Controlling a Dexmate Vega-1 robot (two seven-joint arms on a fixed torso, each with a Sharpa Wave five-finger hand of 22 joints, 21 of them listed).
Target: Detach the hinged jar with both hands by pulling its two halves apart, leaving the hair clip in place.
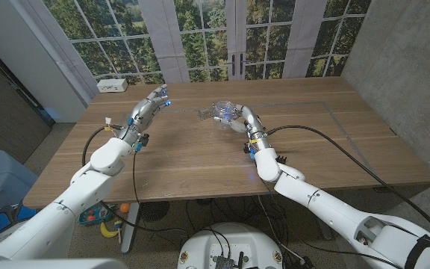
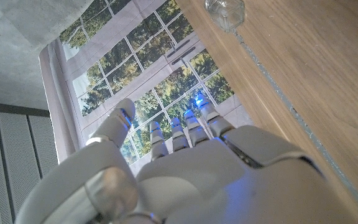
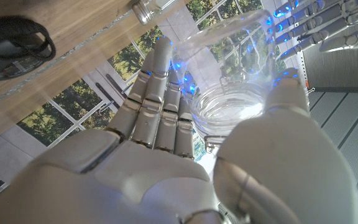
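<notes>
Jar point(image 1: 225, 114): clear glass, above table point(image 1: 200, 157), gripped between right hand point(image 1: 246, 121) thumb and fingers point(image 3: 160, 93).
Left hand point(image 1: 149, 107): fingers extended, apart, holding nothing; jar well beyond fingertips.

A white power strip point(image 1: 113, 85) lies at the wooden table's point(image 1: 200, 161) far left corner (near the windows).

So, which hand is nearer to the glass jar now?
The right. The right hand is at the glass jar, fingers around it. The left hand is apart from it, across bare table, holding nothing.
</notes>
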